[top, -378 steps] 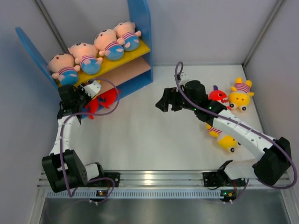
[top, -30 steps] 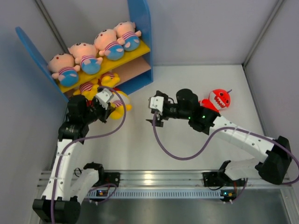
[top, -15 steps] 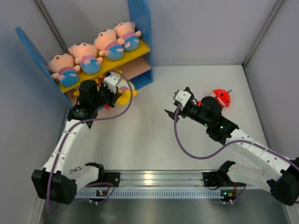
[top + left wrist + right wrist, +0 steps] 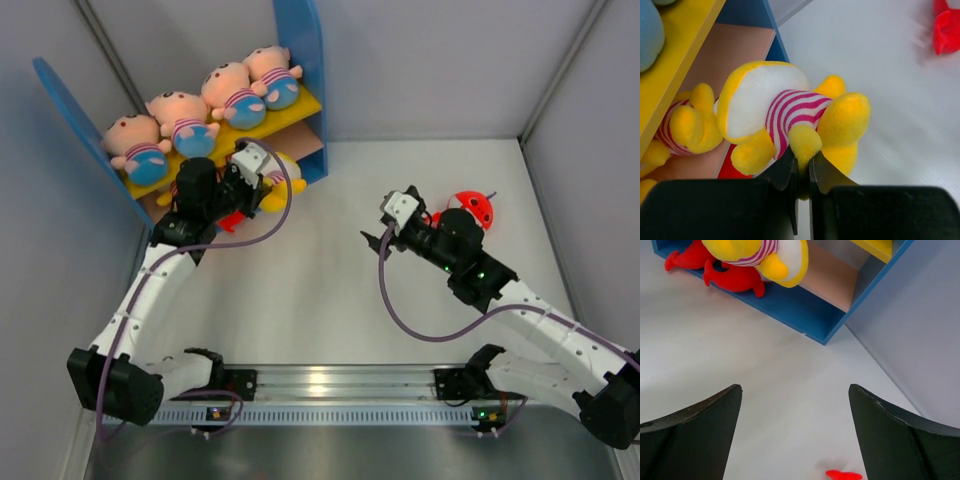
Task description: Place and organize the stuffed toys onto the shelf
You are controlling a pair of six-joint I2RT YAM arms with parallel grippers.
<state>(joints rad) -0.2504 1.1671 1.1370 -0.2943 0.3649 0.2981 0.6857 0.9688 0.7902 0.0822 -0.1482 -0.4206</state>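
The shelf [image 4: 303, 60] stands at the back left with several pink-faced dolls [image 4: 182, 118] in a row on its yellow upper board [image 4: 298, 110]. My left gripper [image 4: 256, 182] is shut on a foot of a yellow striped creature [image 4: 278, 180] and holds it at the open front of the lower tier. In the left wrist view that toy [image 4: 785, 112] lies sideways above the gripper [image 4: 801, 160]. A second yellow creature [image 4: 687, 125] sits on the tan-pink lower board [image 4: 735, 55], with a red monster [image 4: 730, 167] below. My right gripper [image 4: 376, 242] is open and empty over the table. A red monster [image 4: 472, 208] lies just behind the right arm.
In the right wrist view, the shelf's blue base [image 4: 795, 312] is ahead, with two red monsters [image 4: 735, 279] lying at its front and the held yellow toy [image 4: 772, 255] above them. Grey walls close in the back and both sides.
My left gripper has carried the yellow creature up and right, to the front of the lower tier. My right arm has pulled back to the right, toward the red monster.
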